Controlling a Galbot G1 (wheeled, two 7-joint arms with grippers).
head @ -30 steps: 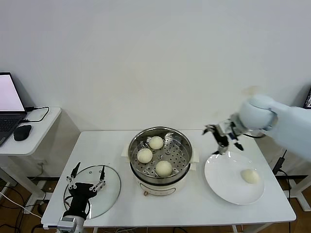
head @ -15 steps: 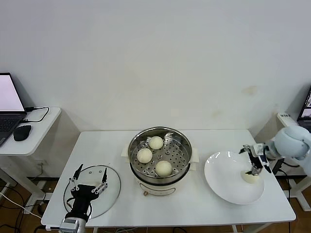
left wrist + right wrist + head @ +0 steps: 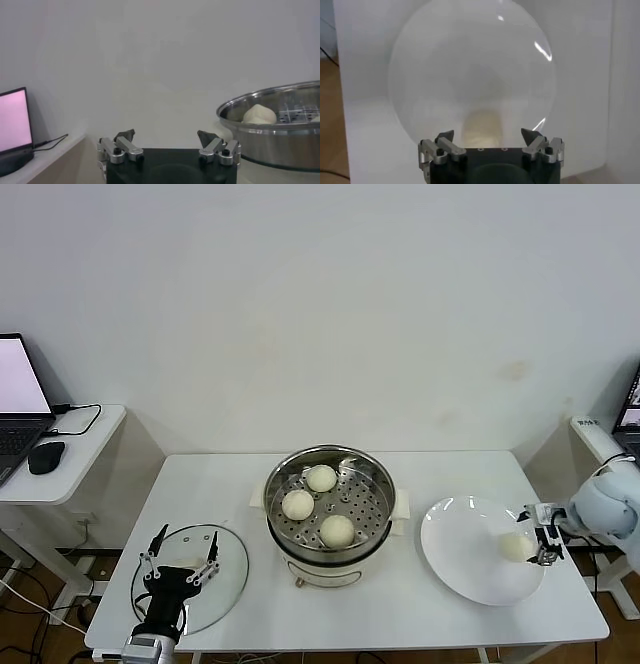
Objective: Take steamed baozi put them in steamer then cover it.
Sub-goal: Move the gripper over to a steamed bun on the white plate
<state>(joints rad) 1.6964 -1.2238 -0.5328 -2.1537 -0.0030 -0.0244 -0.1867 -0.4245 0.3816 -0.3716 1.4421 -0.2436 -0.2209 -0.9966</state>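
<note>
Left gripper [image 3: 180, 564], nearest the camera at the table's front left edge, fingers spread and grasping nothing, poised over the cover [image 3: 190, 577]; the cover, a clear glass lid, lies flat on the white table [image 3: 400, 604] just left of the steamer; in the left wrist view the same gripper [image 3: 167, 140] shows both fingertips apart with bare space between them. Right gripper [image 3: 541, 536] at the right side of the white plate [image 3: 470, 569], fingers apart and not clenched, beside the last steamed baozi [image 3: 516, 546], which rests on the plate's right half; in the right wrist view the gripper [image 3: 490, 137] has its fingertips spread with the bun [image 3: 481, 127] lying just ahead between them, whether touching cannot be told. Steamer [image 3: 330, 529] at the table's centre, uncovered, its perforated tray [image 3: 360, 504] carrying three buns: one at front [image 3: 337, 530], one at left [image 3: 298, 504], one at back [image 3: 321, 478]. Farther left, a side desk [image 3: 60, 454] bearing a laptop [image 3: 18, 409] and a mouse [image 3: 46, 456]; beyond all, a plain white wall [image 3: 320, 314].
</note>
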